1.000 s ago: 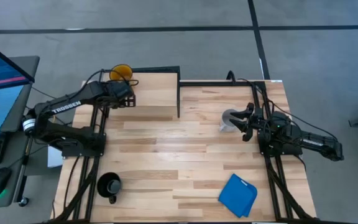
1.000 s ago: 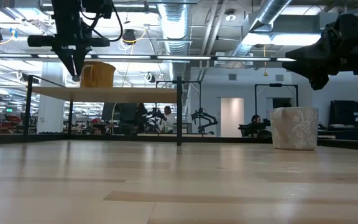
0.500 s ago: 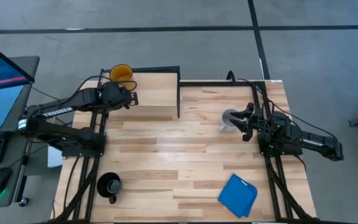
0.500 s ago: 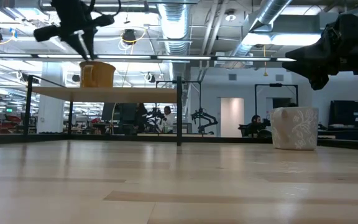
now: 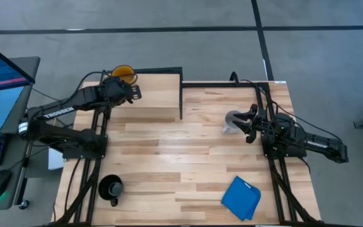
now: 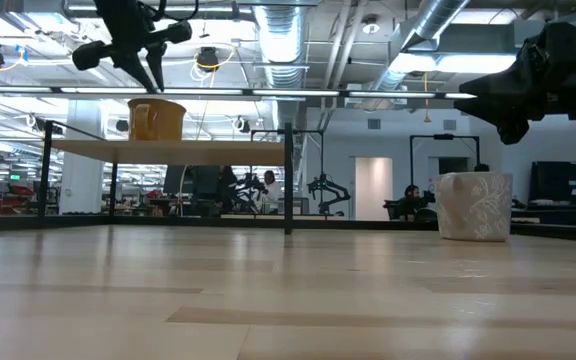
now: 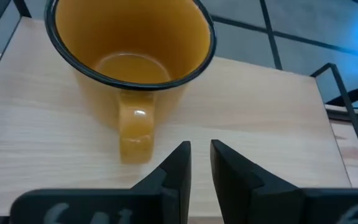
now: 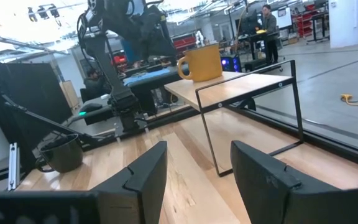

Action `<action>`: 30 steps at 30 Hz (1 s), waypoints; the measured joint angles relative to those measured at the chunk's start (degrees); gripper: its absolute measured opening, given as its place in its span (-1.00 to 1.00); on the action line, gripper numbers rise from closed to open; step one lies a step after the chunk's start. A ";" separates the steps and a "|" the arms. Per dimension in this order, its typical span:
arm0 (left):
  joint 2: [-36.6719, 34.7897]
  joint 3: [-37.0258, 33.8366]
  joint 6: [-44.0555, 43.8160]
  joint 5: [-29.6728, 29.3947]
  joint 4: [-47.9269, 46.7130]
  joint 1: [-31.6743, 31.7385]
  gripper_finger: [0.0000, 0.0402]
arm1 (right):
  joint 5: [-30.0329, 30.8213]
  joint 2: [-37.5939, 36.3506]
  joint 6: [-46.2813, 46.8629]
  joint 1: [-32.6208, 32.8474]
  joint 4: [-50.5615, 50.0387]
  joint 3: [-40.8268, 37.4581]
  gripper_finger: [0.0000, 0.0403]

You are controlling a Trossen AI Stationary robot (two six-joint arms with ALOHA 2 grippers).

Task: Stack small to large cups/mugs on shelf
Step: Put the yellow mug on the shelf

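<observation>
The yellow-orange mug (image 5: 123, 72) stands upright on its base at the far left corner of the shelf (image 5: 159, 94), handle toward my left gripper (image 7: 201, 152). That gripper hovers above the shelf just near of the mug (image 6: 156, 120), slanting down, open by a narrow gap, touching nothing. The pale grey-white mug (image 5: 232, 120) stands on the table's right half. My right gripper (image 5: 247, 126) hangs half open above and just right of it (image 6: 473, 205). The glossy black mug (image 5: 111, 188) stands near the table's near left corner.
A blue folded cloth (image 5: 241, 197) lies near the table's near right corner. The shelf's black frame post (image 5: 181, 94) stands at its right edge. Bare slatted tabletop (image 5: 169, 151) lies between the arms. A monitor and keyboard sit off the table's left.
My left gripper has risen above the shelf beside the yellow mug and tipped further from pointing straight down. The yellow mug has stayed in place on the shelf.
</observation>
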 joint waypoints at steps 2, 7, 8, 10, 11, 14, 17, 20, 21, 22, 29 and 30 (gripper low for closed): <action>0.00 0.00 0.02 0.01 -0.10 0.46 -0.75 | 0.00 -0.02 0.00 0.00 0.37 0.00 0.00; 0.02 0.00 0.11 0.77 -1.09 1.99 -0.75 | 0.00 -0.02 0.02 0.00 0.61 0.00 0.00; 0.02 -0.02 0.51 1.65 -0.99 2.33 -0.75 | 0.00 -0.02 0.02 0.00 0.63 0.00 0.00; 0.02 -0.07 1.73 3.49 -0.66 2.81 -0.75 | 0.00 -0.01 0.01 0.00 0.61 0.00 0.00; 0.02 -0.11 2.33 4.25 -0.22 2.93 -0.75 | 0.00 -0.02 0.02 0.00 0.63 0.00 0.00; 0.02 -0.11 4.79 5.92 3.96 2.96 -0.75 | 0.00 -0.02 0.01 0.00 0.63 0.00 0.00; 0.02 -0.11 6.87 5.86 7.02 2.94 -0.75 | 0.00 -0.02 0.02 0.00 0.63 0.00 0.00; 0.04 -0.11 7.07 5.74 7.02 3.29 -0.75 | -0.01 -0.02 0.02 0.00 0.65 0.00 0.00; 0.04 -0.11 7.25 5.74 6.94 3.43 -0.75 | -0.02 -0.02 0.02 0.00 0.65 0.00 0.00; 0.06 -0.11 7.33 5.80 6.85 3.55 -0.75 | -0.01 0.00 0.02 0.00 0.65 0.00 0.00; 3.23 -0.20 9.04 5.97 7.04 3.55 -0.75 | -0.02 0.00 0.07 0.00 0.96 0.00 0.00; 3.57 -0.24 9.08 5.73 7.14 3.56 -0.76 | -0.02 -0.02 0.11 0.00 1.02 0.02 0.00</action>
